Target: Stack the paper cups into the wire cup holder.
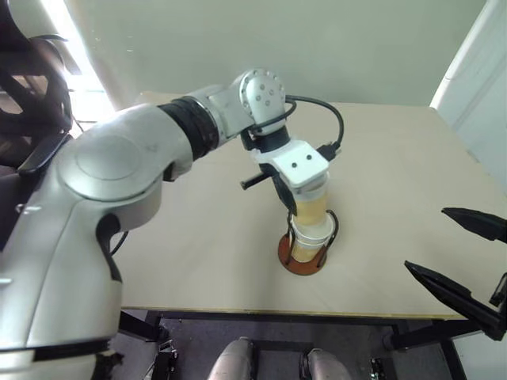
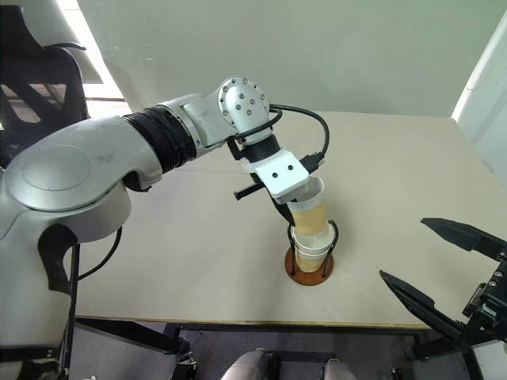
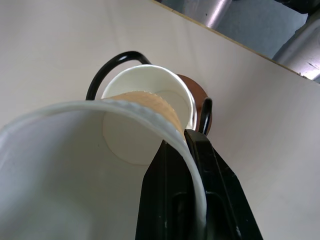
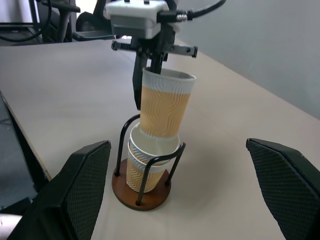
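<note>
You have a pale beige table (image 1: 198, 237) as the work surface. Beyond its far edge stands a plain light wall (image 2: 317, 47), and a black chair (image 2: 36, 87) sits off the far-left corner.

Directly below the left gripper (image 4: 150, 67), its cup (image 4: 162, 105) sits partly inside stacked cups (image 4: 147, 160) in the holder (image 4: 141, 192), on the bench (image 4: 65, 90).
</note>
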Available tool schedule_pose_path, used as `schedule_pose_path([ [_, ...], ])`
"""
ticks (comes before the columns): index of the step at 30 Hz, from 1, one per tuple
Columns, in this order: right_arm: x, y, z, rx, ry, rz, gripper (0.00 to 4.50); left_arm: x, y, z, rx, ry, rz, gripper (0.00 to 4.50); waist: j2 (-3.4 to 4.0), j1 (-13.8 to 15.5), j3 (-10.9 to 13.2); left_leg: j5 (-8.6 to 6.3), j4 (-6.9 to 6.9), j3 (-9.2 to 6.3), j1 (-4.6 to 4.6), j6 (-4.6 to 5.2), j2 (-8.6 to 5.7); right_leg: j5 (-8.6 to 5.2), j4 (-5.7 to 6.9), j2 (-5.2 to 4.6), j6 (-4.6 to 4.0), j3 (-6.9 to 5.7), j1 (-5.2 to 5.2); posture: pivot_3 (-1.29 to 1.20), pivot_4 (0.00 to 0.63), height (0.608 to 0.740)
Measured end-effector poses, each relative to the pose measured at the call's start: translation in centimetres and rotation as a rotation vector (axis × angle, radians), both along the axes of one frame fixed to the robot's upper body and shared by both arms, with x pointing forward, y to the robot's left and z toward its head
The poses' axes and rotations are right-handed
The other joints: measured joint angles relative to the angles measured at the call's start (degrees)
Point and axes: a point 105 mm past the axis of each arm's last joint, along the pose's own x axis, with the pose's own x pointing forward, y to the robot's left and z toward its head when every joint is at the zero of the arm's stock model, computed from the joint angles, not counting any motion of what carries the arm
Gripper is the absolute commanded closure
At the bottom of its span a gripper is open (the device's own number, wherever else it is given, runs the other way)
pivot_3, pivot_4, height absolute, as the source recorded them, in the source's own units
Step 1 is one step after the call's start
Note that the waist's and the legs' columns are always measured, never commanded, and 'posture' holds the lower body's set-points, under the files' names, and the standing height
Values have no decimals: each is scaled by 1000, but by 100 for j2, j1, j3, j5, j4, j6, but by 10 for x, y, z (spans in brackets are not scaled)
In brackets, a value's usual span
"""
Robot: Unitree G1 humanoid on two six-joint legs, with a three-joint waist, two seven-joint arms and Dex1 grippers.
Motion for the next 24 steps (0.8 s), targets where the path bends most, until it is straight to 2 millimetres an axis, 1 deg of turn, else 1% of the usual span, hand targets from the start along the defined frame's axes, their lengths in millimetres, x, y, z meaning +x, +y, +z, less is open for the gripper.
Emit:
schedule_pose_path([
  [6,-2,1,-1,3,2,-2,0,-1,-1,-1,-8,12,-2,4435,-1,3,0,-7,0,0,-5,-1,-1,-5,-3,0,0,-1,-2,0,150,740],
  [11,-2,0,1,6,-13,-6,0,-6,-2,-1,-23,37,-23,4435,-1,6,0,-9,0,0,-5,-1,0,-8,-2,0,-2,-2,-2,0,150,740],
  [18,-2,1,3,6,-28,-10,0,-9,-1,-6,2,49,-38,4435,-1,7,1,-9,0,-1,-5,-1,0,-9,-2,0,-4,-2,-1,0,150,740],
  [24,-2,0,2,3,-26,-15,0,-6,-5,-5,3,28,-35,4435,-1,15,1,-10,0,-1,-6,-1,0,-9,-3,0,-4,-2,-1,0,150,740],
])
